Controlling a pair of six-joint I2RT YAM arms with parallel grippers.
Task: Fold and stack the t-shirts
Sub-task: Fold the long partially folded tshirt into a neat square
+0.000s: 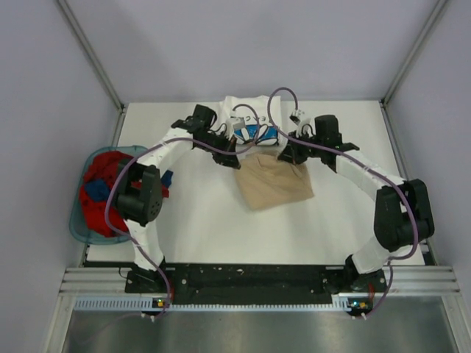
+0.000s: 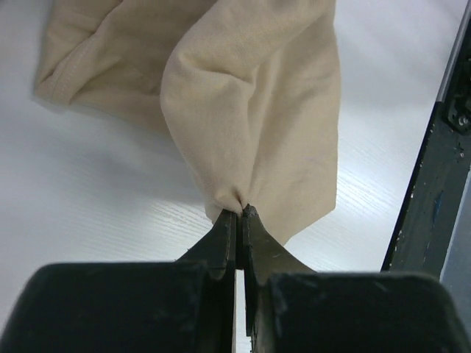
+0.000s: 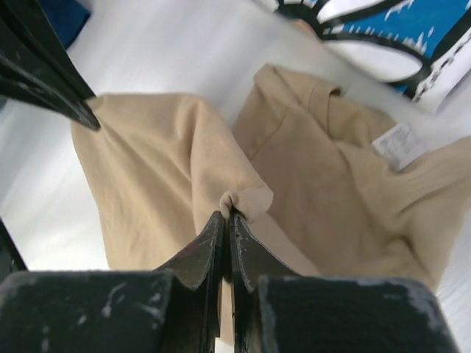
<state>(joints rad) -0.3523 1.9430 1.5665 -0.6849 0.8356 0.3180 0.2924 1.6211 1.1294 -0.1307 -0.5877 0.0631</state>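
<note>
Tan shirt (image 1: 274,184): just near of the daisy shirt (image 1: 254,125), far edge lifted for folding.
Left end effector (image 2: 238,213): clamped on tan cloth.
Right end effector (image 3: 225,215): likewise pinching it.

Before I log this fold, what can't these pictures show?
- Top view: the arms cover a small part of the white printed t-shirt; its lettering is unreadable.
- Top view: the garments heaped in the teal plastic basket cannot be counted.
- Right wrist view: the text on the plain tan cloth t-shirt label is too small.
</note>
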